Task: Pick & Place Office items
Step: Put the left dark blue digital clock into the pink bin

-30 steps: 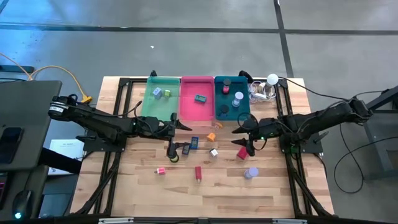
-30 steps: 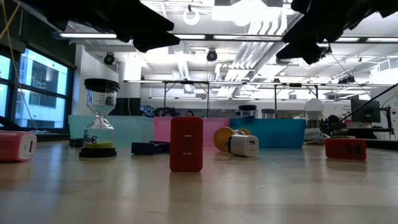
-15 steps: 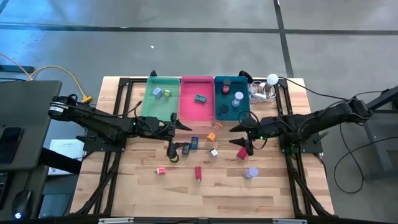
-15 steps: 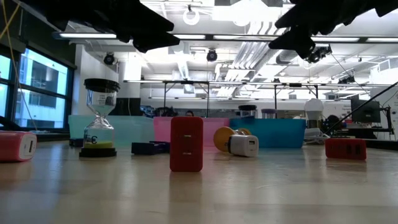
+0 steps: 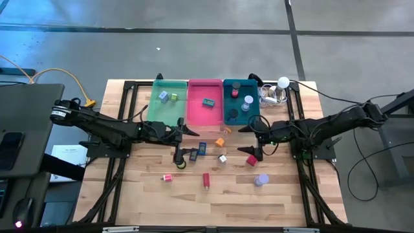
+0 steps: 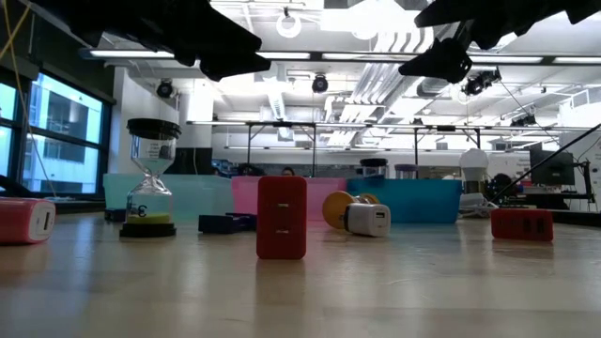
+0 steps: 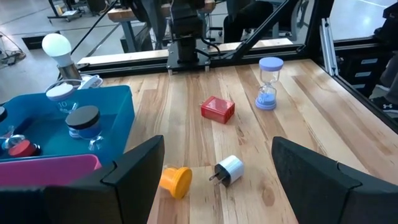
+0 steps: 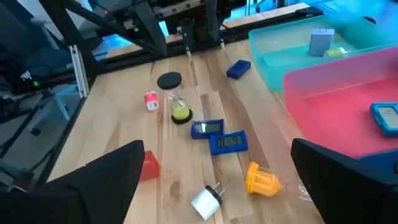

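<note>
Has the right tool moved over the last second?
Yes. The right tool has opened wide and drawn slightly toward the teal tray, away from the red block.

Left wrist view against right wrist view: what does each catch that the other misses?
Only the left wrist view shows the lavender hourglass, the flat red block and the teal tray with its dark-lidded timer. Only the right wrist view shows the green-sand hourglass, two blue timers and the green tray. Both show the orange cone and the white plug.
</note>
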### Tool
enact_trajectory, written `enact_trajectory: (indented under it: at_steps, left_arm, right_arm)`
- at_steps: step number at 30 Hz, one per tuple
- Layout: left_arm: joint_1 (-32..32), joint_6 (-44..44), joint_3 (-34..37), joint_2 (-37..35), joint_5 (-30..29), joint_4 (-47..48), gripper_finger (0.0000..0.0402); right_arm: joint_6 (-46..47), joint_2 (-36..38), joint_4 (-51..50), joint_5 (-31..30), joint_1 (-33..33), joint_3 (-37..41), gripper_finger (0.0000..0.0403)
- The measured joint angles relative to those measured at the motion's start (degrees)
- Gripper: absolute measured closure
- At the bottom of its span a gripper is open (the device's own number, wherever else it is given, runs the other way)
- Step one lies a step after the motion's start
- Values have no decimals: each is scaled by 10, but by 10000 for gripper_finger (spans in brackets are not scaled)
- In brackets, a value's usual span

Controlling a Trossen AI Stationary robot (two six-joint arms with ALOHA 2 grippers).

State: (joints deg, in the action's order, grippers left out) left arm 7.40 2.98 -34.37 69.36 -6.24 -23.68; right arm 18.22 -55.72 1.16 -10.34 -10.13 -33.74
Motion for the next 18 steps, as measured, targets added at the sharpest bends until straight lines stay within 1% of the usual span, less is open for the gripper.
enact_trajectory:
  at_steps: [5, 10, 15, 16, 18]
  left_arm:
    - [0, 0, 0, 0, 0, 12, 113]
    - [-2, 14, 0, 0, -5, 51, 113]
    - [2, 49, 0, -16, -87, 117, 113]
    - [4, 60, 0, -27, -93, 134, 113]
    - [8, 75, -1, -57, -86, 180, 113]
  right_arm:
    - [-5, 0, 6, -3, 1, 0, 21]
    - [-4, 0, 6, -7, 1, 0, 22]
    - [-3, 0, 1, -2, 1, 0, 22]
    - [-3, 0, 0, -2, 1, 0, 22]
    - [-3, 0, -7, -2, 1, 0, 22]
